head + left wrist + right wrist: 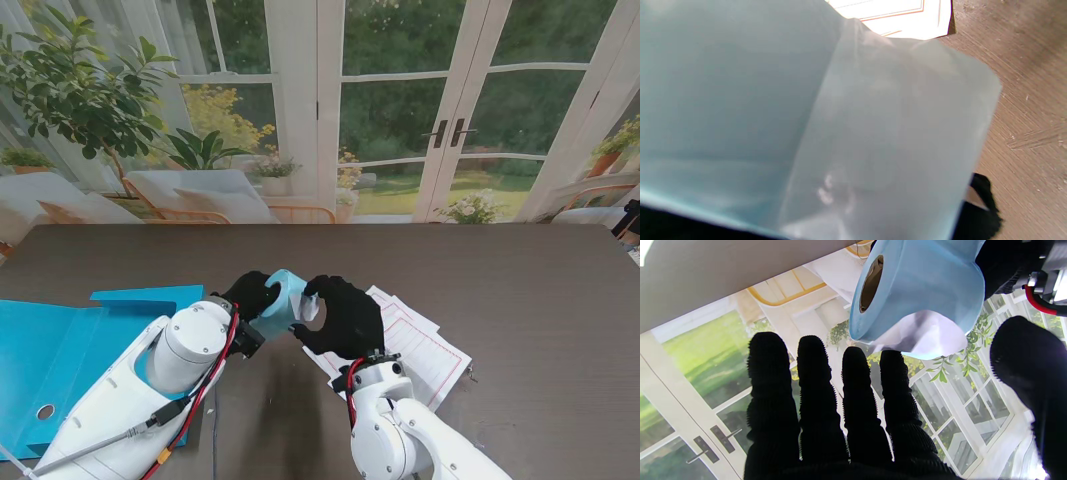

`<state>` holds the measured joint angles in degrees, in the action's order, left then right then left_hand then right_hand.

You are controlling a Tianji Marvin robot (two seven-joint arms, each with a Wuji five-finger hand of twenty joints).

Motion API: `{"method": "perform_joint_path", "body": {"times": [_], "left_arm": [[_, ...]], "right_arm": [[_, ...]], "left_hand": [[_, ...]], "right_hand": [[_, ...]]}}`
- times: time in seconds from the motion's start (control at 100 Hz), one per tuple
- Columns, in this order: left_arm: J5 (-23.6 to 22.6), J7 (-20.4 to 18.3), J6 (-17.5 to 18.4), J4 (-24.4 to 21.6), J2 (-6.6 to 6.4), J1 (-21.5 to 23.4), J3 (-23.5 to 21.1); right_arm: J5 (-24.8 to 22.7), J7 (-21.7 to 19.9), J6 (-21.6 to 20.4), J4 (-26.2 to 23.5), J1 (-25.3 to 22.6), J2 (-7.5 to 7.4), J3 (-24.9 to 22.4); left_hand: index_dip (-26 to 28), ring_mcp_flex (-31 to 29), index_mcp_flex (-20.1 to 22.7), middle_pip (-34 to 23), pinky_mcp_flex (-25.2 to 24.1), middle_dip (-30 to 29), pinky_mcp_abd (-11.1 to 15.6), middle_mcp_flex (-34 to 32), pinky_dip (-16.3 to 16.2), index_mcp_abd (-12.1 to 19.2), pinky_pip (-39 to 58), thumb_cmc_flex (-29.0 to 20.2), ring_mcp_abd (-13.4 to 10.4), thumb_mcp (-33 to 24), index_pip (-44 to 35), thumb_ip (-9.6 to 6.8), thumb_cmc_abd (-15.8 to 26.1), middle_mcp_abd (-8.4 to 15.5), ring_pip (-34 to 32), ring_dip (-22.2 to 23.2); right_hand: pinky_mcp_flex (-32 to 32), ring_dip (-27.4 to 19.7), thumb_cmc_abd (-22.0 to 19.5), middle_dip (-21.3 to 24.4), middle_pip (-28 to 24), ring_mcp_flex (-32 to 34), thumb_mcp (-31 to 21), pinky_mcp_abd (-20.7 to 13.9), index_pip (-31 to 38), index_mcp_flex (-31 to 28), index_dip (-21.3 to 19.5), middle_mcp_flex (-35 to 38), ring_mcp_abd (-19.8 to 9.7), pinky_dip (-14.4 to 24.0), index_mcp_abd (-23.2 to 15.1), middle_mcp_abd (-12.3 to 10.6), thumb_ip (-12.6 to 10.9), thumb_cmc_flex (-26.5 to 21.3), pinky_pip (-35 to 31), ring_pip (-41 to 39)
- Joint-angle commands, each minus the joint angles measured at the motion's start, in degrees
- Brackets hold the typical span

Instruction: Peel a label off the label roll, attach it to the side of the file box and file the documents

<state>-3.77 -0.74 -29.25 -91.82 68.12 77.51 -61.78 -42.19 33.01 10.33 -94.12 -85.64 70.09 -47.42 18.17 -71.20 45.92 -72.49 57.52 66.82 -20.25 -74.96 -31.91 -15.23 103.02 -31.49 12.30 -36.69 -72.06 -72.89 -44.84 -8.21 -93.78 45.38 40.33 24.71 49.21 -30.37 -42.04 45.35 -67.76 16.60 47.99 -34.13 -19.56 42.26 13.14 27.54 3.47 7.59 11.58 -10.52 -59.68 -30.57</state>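
left hand gripping label roll

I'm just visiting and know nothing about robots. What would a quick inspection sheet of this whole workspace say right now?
Surface: dark brown wood-grain table.
Job's things: pale blue label roll held up off the table, a loose flap hanging from it; flat bright blue file box on the left; white documents with red lines under the right arm.
Clutter: nothing seen.
Hands: left robot hand grips the roll; right robot hand at the flap, fingers spread in its wrist view.
Cables: red cable along the left arm.
Surroundings: glass doors, garden, potted plant.
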Motion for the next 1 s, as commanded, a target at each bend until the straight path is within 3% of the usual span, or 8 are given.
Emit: {"method": "perform_joint_path", "body": {"times": [0.0,0.4,0.92,0.96,0.99], "left_arm": [[0.5,-1.4,0.6,-0.9,0.35,-0.2,-0.1],[1.4,-2.4,1.4,-1.1,0.16,-0.2,0.3],[1.3,-2.8,0.7,-2.1,-0.03,0.3,0.1],[1.4,-3.0,0.7,-2.2,-0.07,0.3,0.1],[1.4,-3.1,0.6,-2.2,-0.09,0.4,0.1]], "right_arm": [[-0.7,0.0,0.5,0.7,0.3,0.64,0.7],[-2.5,4.4,1.9,3.8,1.9,1.54,2.6],[-4.2,7.6,1.8,6.0,2.9,1.89,4.0],[-4.3,7.6,1.7,6.1,2.9,1.88,4.0],[-4.3,7.7,1.6,6.1,2.9,1.88,4.0]], "left_hand": [[5.0,-1.7,6.5,-4.8,3.9,-0.5,0.8,-2.5,-0.2,-10.3,14.4,-11.1,-10.3,-15.1,-13.2,-5.22,8.0,11.7,-7.0,-0.5],[5.1,-1.7,6.3,-4.5,3.9,-0.2,0.3,-2.5,0.1,-10.4,14.2,-10.9,-9.8,-15.4,-13.1,-5.14,8.5,11.5,-6.8,-0.5],[5.2,-1.7,6.0,-4.2,3.8,0.0,-0.2,-2.5,0.4,-10.2,13.9,-10.4,-9.4,-15.3,-13.0,-4.77,9.3,11.4,-6.6,-0.5],[5.2,-1.7,5.9,-4.1,3.8,0.0,-0.3,-2.5,0.4,-10.1,13.9,-10.5,-9.3,-15.2,-13.0,-4.73,9.2,11.4,-6.5,-0.4],[5.2,-1.7,5.9,-4.1,3.8,0.0,-0.3,-2.5,0.4,-10.1,13.8,-10.4,-9.3,-15.2,-13.0,-4.69,9.3,11.4,-6.5,-0.4]], "right_hand": [[-21.9,0.4,1.8,0.0,-0.7,0.8,-2.0,0.1,0.2,-0.7,1.1,0.3,0.8,-0.6,-0.4,1.2,1.0,0.0,-2.2,-0.9],[-19.8,0.5,1.4,0.2,-1.3,4.1,-3.1,0.4,1.6,-4.2,0.6,4.0,0.9,-1.2,-0.5,1.3,0.1,-3.4,-4.0,-2.2],[-17.5,0.6,-8.5,0.5,-1.4,8.7,-5.8,0.5,2.6,-8.9,0.4,8.8,0.1,-2.9,-1.7,0.8,-1.8,-8.2,-6.1,-3.5],[-17.4,0.5,-8.7,0.6,-1.3,9.4,-5.7,0.5,2.5,-9.4,1.4,9.5,0.1,-3.3,-2.0,0.7,-0.9,-8.8,-6.3,-3.6],[-17.2,0.6,-8.4,0.6,-1.3,9.6,-6.1,0.5,4.0,-9.5,4.7,9.8,0.1,-4.2,-2.2,0.5,0.6,-9.0,-6.8,-3.6]]}}
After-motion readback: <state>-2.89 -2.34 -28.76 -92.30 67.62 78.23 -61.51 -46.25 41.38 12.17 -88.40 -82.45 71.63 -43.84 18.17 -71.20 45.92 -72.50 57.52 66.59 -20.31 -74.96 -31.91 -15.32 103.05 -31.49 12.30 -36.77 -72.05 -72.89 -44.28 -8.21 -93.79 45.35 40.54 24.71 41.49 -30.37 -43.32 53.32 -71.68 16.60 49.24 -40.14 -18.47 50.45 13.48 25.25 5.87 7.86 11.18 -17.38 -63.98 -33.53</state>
